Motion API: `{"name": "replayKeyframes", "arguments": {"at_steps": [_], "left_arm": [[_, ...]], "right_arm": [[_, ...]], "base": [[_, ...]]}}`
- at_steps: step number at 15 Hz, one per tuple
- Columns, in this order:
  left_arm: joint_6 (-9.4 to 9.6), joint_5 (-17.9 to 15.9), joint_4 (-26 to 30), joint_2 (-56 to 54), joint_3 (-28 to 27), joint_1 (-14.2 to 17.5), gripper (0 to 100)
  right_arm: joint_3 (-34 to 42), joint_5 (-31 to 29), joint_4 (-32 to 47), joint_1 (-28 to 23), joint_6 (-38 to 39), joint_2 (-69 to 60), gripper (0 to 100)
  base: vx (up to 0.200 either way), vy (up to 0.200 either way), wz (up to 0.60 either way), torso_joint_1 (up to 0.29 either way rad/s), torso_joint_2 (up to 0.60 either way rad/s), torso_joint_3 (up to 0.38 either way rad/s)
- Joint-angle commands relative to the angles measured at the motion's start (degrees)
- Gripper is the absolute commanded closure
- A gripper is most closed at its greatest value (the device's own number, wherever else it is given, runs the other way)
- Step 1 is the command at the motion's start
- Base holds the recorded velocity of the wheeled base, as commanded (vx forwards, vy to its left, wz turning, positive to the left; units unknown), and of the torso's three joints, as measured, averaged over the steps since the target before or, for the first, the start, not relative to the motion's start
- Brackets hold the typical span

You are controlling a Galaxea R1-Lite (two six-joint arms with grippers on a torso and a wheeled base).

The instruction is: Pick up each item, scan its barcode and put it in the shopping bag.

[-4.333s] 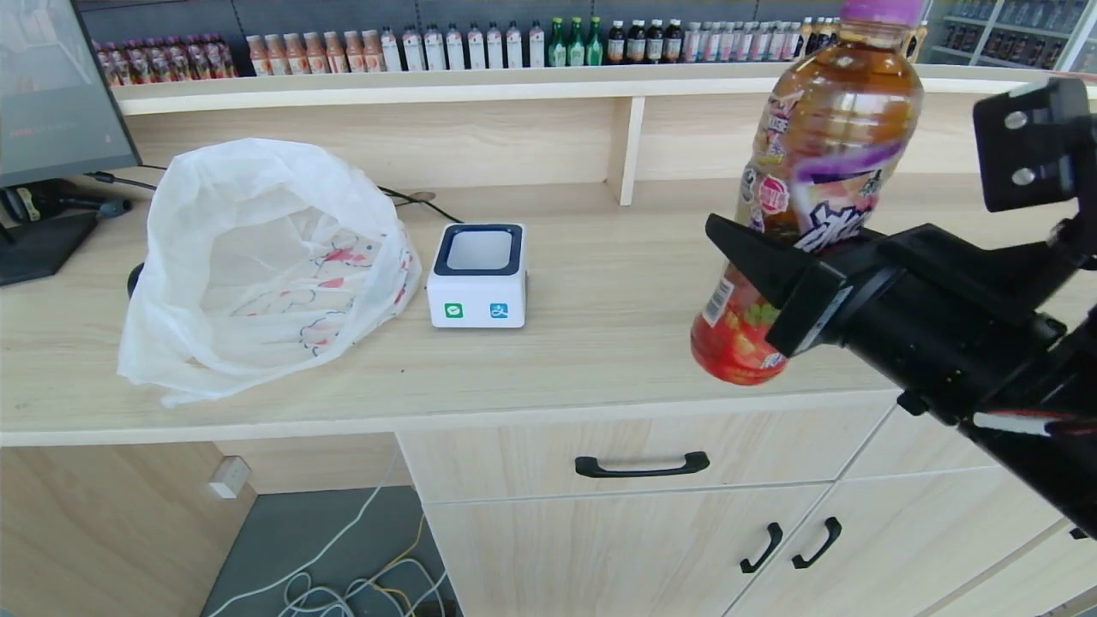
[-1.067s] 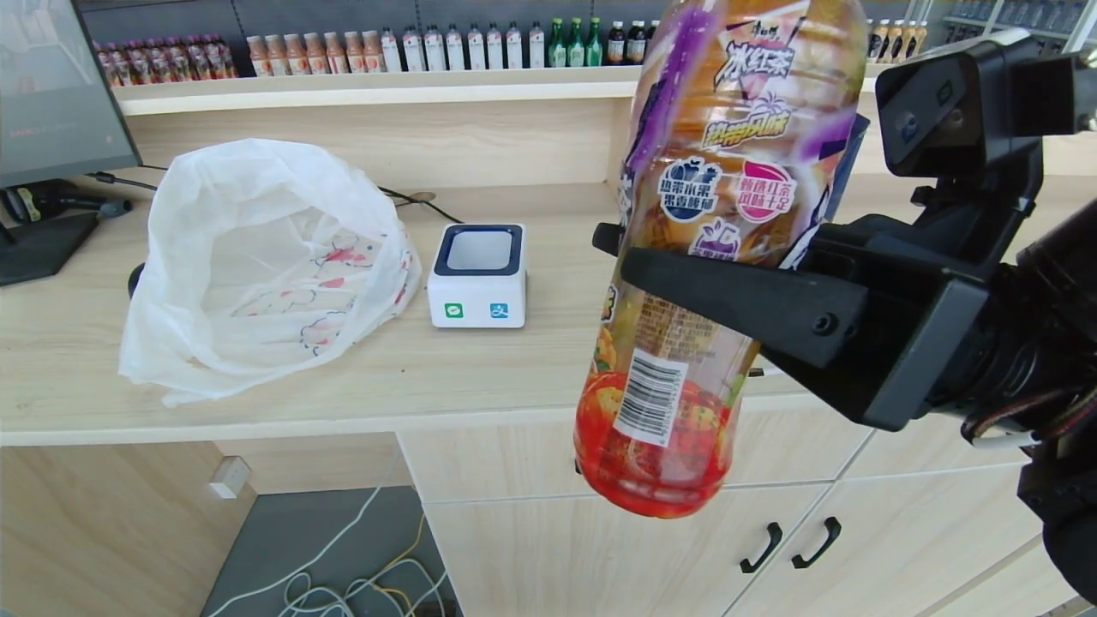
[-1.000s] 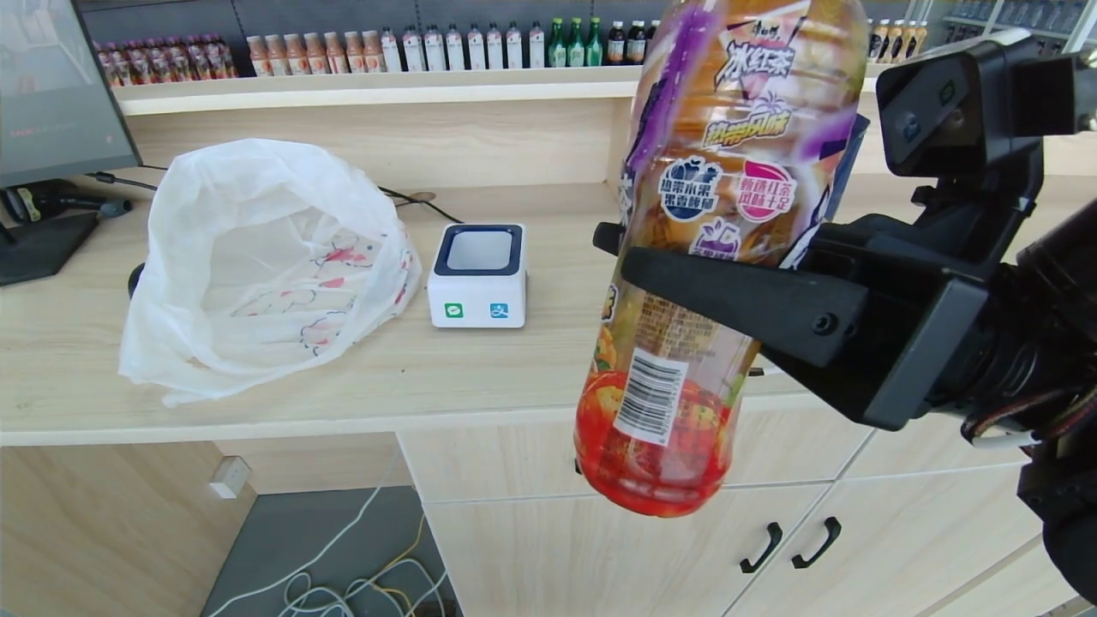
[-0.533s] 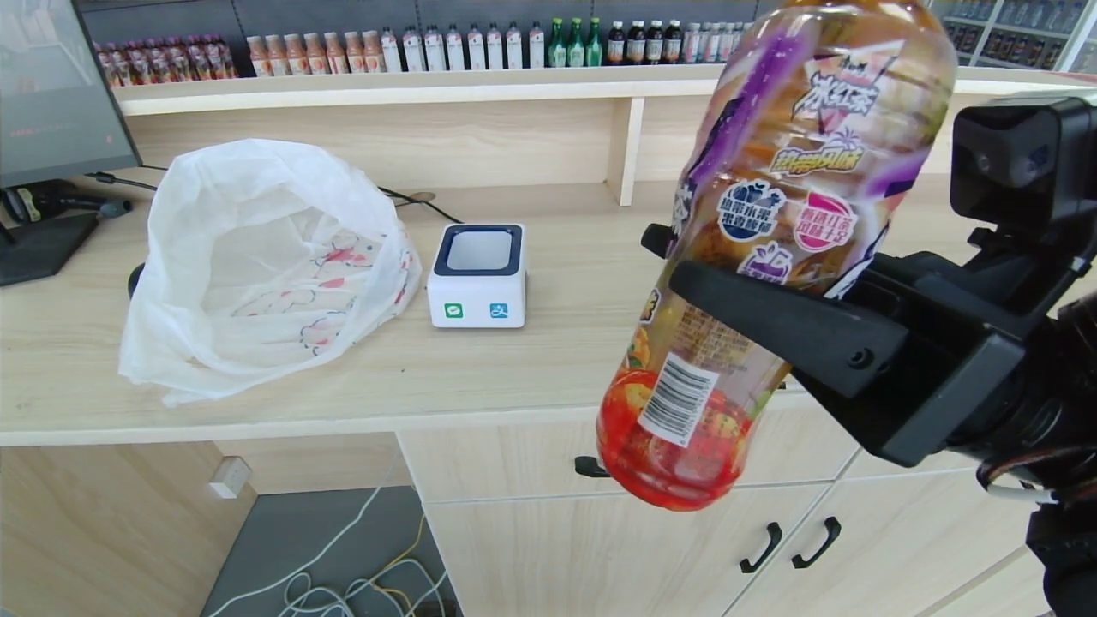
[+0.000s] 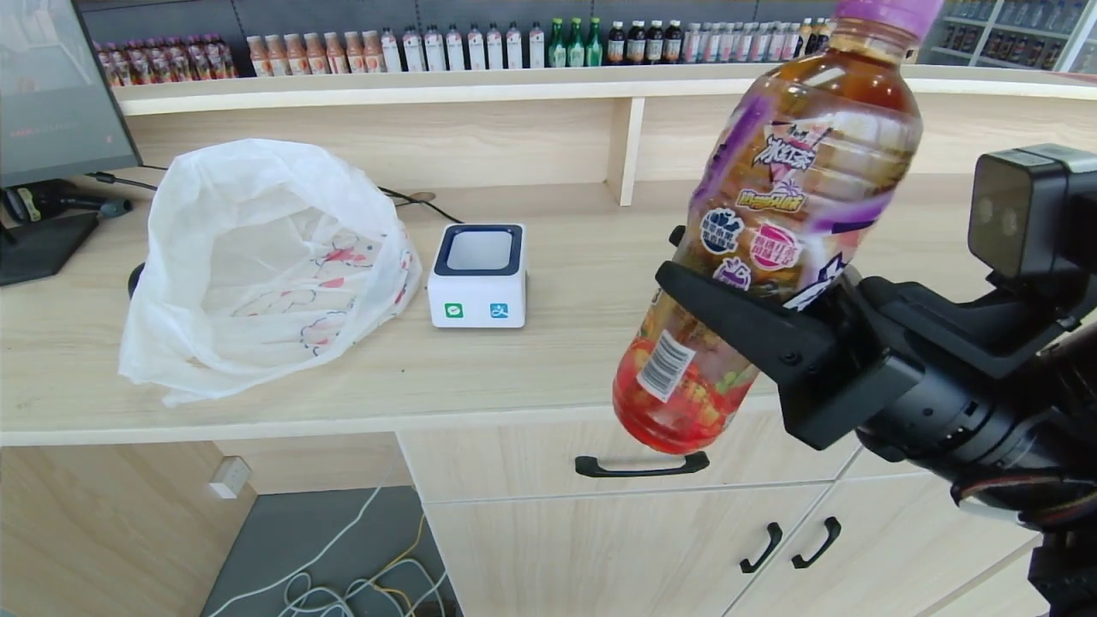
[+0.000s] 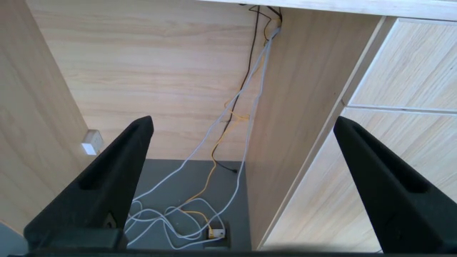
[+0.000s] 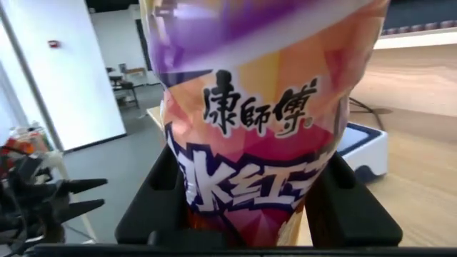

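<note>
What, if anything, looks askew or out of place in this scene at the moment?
Only the bottle in the right gripper stands out: it is held tilted, cap leaning toward the robot's right, with its barcode facing the head camera and not the scanner. Nothing looks spilled or damaged.

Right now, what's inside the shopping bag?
The shopping bag lies open: only its white inside with red print shows, no item. Its front folds cover the bottom. The bottle is in the right hand.
</note>
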Motion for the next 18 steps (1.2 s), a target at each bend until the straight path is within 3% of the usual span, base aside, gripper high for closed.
{"name": "replayKeyframes", "arguments": {"at_steps": [1, 12, 15, 18], "left_arm": [[-0.04, 0.0, 0.0, 0.0, 0.0, 0.0, 0], [-0.04, 0.0, 0.0, 0.0, 0.0, 0.0, 0], [-0.04, 0.0, 0.0, 0.0, 0.0, 0.0, 0], [0.05, 0.0, 0.0, 0.0, 0.0, 0.0, 0]], "right_arm": [[1.4, -3.6, -0.1, 0.1, -1.8, -0.3, 100], [6.8, -34.9, 1.1, 4.6, -12.4, 0.6, 100], [4.6, -45.0, 1.2, 4.6, -15.5, 2.2, 100], [1.7, -46.8, 1.2, 4.6, -17.9, 3.5, 100]], "base": [[0.0, 0.0, 0.0, 0.0, 0.0, 0.0], [0.0, 0.0, 0.0, 0.0, 0.0, 0.0], [0.0, 0.0, 0.0, 0.0, 0.0, 0.0], [0.0, 0.0, 0.0, 0.0, 0.0, 0.0]]}}
